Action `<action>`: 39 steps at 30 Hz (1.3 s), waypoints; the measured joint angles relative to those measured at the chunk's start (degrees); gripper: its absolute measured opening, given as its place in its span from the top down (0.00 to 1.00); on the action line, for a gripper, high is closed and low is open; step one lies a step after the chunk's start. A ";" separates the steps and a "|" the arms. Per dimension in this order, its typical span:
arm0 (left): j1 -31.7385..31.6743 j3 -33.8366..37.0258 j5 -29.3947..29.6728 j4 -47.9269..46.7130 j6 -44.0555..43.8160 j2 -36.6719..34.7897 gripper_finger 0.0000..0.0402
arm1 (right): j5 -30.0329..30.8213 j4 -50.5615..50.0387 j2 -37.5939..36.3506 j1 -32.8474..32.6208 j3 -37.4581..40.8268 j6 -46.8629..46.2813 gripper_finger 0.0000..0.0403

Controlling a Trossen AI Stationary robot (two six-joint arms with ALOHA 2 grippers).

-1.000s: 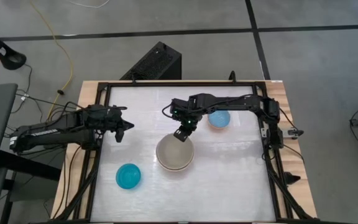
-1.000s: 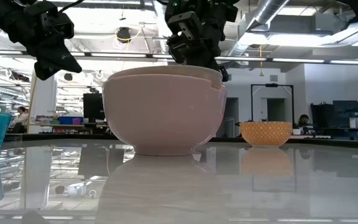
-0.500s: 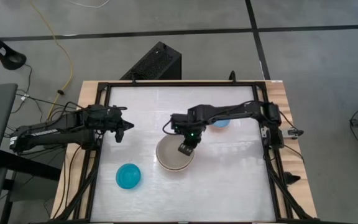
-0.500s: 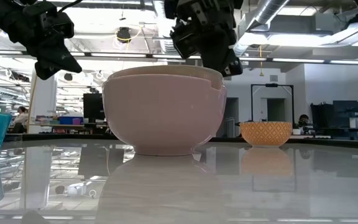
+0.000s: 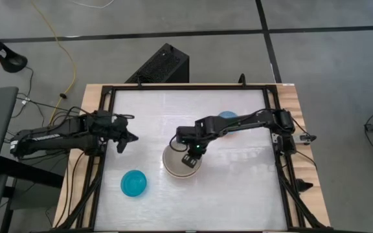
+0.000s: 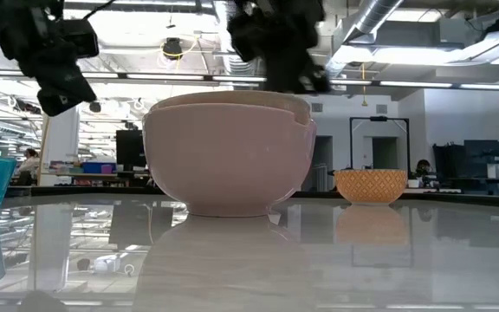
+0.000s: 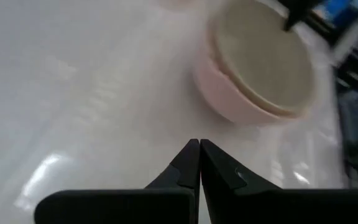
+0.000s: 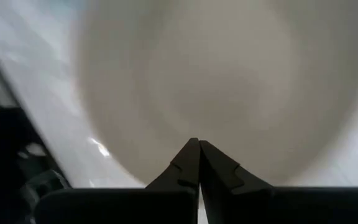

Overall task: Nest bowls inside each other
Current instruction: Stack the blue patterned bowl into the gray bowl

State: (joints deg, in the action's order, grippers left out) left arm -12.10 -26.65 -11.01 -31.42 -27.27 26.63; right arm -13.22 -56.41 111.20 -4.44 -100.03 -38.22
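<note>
A salmon-pink bowl (image 6: 228, 160) stands on the table's middle with a cream-beige bowl (image 5: 180, 162) nested in it; the inner rim sits a little askew. My right gripper (image 5: 188, 160) is shut and hangs over the inner bowl's hollow (image 8: 229, 81), pointing steeply down, above its rim and touching nothing. A teal bowl (image 5: 134, 184) rests on its base at the near left. The light-blue bowl (image 5: 227, 116) stands at the far right, partly hidden by my right arm. At the table's left, my left gripper (image 5: 130, 138) is shut and raised, and its wrist view shows the stack (image 7: 260, 68).
A black frame (image 5: 102, 129) runs round the white table top. A black box (image 5: 160, 65) stands on the floor beyond the far edge. Bare table lies at the near right and the far left. An orange bowl (image 6: 371, 185) shows far back in the low view.
My right gripper, staying shut, has swung from the stack's far rim toward the table's near edge and now hangs over the inner bowl's middle. Its arm now covers more of the light-blue bowl. My left gripper has turned slightly in place.
</note>
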 joint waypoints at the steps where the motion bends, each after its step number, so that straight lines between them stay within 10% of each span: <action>1: 1.41 0.00 -0.80 0.04 -0.15 0.06 1.00 | 0.13 2.80 -0.11 -0.67 -0.25 -0.43 0.92; 10: 21.72 -0.80 2.30 3.23 -3.42 7.54 1.00 | 7.32 34.83 -0.44 -5.76 -1.47 -0.78 0.92; 18: 33.08 -5.95 9.84 -4.49 2.19 19.58 1.00 | 7.94 37.35 -0.39 -4.82 -1.45 0.51 0.92; 28: 33.90 -7.30 8.89 -4.66 2.67 24.13 0.98 | 14.91 18.10 -2.06 -3.12 -1.36 0.74 0.92; 39: 32.70 -7.30 21.16 -3.36 -3.79 23.90 0.78 | 19.74 -12.41 -8.96 12.15 -1.36 8.34 0.92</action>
State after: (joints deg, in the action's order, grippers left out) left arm 20.60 -33.95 10.15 -34.78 -31.06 50.53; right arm 6.53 -68.82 102.24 7.71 -101.38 -29.87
